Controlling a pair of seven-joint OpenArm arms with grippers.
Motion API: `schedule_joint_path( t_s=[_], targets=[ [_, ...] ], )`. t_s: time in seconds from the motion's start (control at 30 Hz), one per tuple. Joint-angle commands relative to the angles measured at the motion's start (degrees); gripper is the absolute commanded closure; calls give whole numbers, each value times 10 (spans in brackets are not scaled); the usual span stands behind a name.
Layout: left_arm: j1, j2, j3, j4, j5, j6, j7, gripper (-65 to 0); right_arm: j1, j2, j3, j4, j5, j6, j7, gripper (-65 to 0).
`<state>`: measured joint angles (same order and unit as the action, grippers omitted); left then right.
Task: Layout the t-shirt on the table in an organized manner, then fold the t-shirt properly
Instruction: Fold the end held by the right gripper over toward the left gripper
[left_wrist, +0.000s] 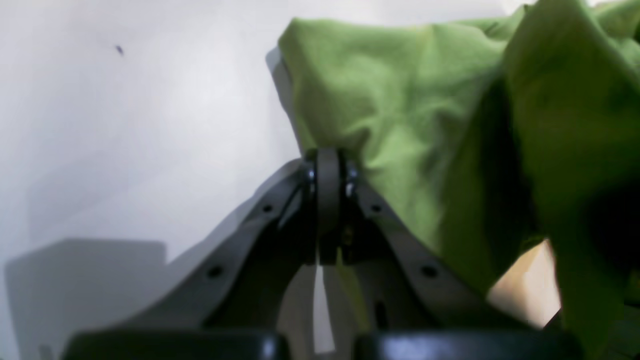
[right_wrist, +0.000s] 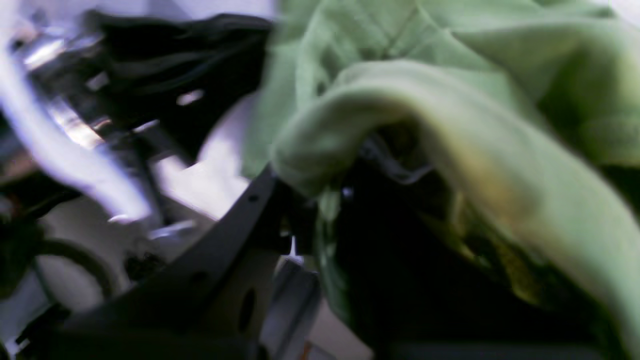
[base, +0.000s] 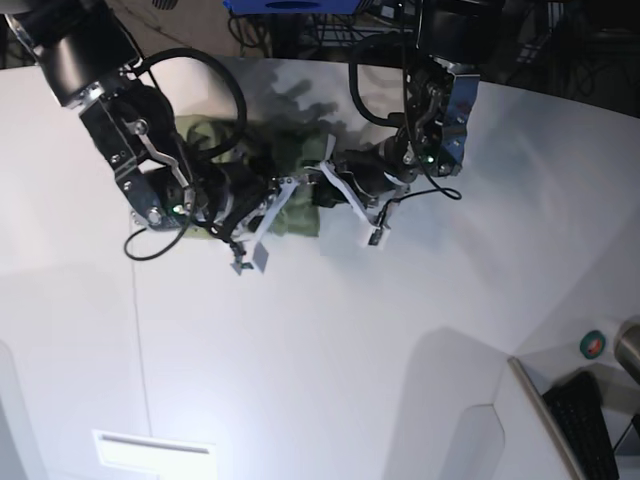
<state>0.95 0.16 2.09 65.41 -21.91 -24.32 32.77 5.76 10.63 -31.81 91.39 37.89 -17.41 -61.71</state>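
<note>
T-shirt fabric, a soft sage-green cotton short-sleeved garment (left_wrist: 400, 115), fills the nearest part of both wrist views. In the left wrist view the left end effector (left_wrist: 327, 170) has its dark fingers pressed fully together, and a fold of the green cloth is pinched at their tips; from there the cloth rises and drapes off to the right, with the smooth white counter (left_wrist: 125, 150) behind it. In the right wrist view, which is blurred, the right end effector (right_wrist: 320, 200) is nearly closed, with a thick roll of the t-shirt (right_wrist: 450, 125) bunched over its tips and a strip of green running down between its fingers, so it appears to be grasping the cloth.

Farther off, the base view shows the t-shirt (base: 300, 215) as a crumpled lump on the far half of the large white counter (base: 320, 360), lying between the two arms. The right end effector (base: 262, 222) meets it from the view's left, and the left end effector (base: 335, 180) from the view's right. A thin dark seam line (base: 137, 330) crosses the counter nearer the camera.
</note>
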Motion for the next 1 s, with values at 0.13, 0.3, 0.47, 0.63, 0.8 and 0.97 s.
schedule_joint_path(
  t_s=[0.13,0.3,0.47,0.63,0.8,0.97],
  targets=[
    [-5,3,2,9,-5,-6,-2,0,21,-3,-25,10,7,-30,7,0],
    [-5,2,30,9,-5,-6,-2,0,28,-3,-23,-4,7,-31,8,0],
    [11,-3,35,31,-5,-6,-4,0,44,-3,-23,-34,7,-31,8,0],
    [48,-24,-53,116,-5,-6,1,0,44,-3,-23,-38,7,-31,8,0],
    [69,-63,-138,183,-8,-9,60,0,34,-4,-26,-33,11,-31,5,-63],
    [116,-91,-251,213,-10,-12,68,0,10,-4,-26,-8,9,-32,5,-204]
  ],
)
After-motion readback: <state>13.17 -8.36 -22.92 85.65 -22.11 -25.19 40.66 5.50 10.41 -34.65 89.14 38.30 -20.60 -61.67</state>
